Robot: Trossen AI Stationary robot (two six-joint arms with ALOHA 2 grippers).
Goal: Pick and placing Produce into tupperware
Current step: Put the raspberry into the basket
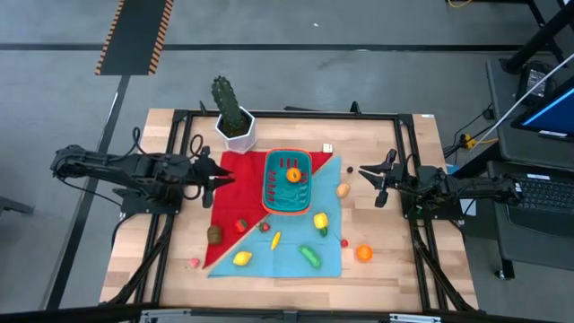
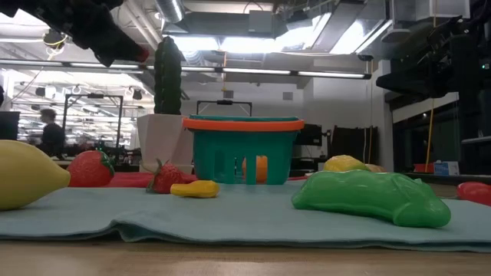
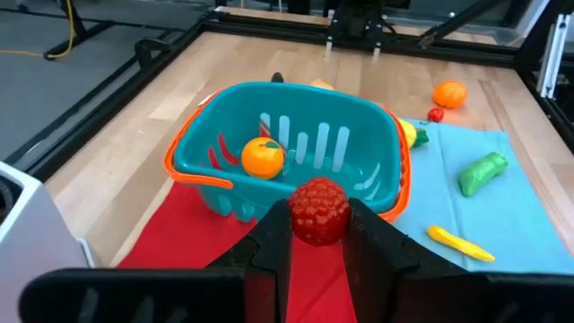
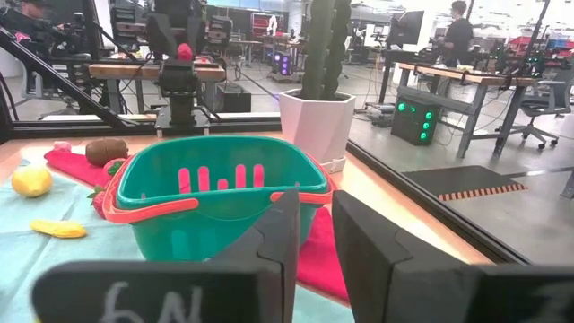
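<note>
The teal tupperware (image 1: 287,184) with an orange-red rim stands mid-table on a red cloth (image 1: 235,193) and a blue cloth (image 1: 296,240), an orange (image 3: 263,157) inside it. My left gripper (image 1: 224,176) hangs just left of it, shut on a red berry (image 3: 318,211). More produce lies loose on the cloths: a lemon (image 1: 241,258), a green piece (image 1: 310,257), a yellow piece (image 1: 320,221), a brown piece (image 1: 214,233). My right gripper (image 4: 316,235) waits right of the tupperware, fingers slightly apart, holding nothing. My left gripper pinches the red berry by its two sides (image 3: 296,220) between its fingertips (image 3: 273,238). The fingers come from the table's left, slanting a little downward. The berry is lifted clear above the red cloth, short of the tupperware's near rim (image 3: 202,175).
A cactus in a white pot (image 1: 233,121) stands at the far left, behind the tupperware. An orange (image 1: 363,253), a small red piece (image 1: 344,242) and a tan piece (image 1: 343,189) lie on bare wood to the right. A black frame (image 1: 269,114) runs around the table.
</note>
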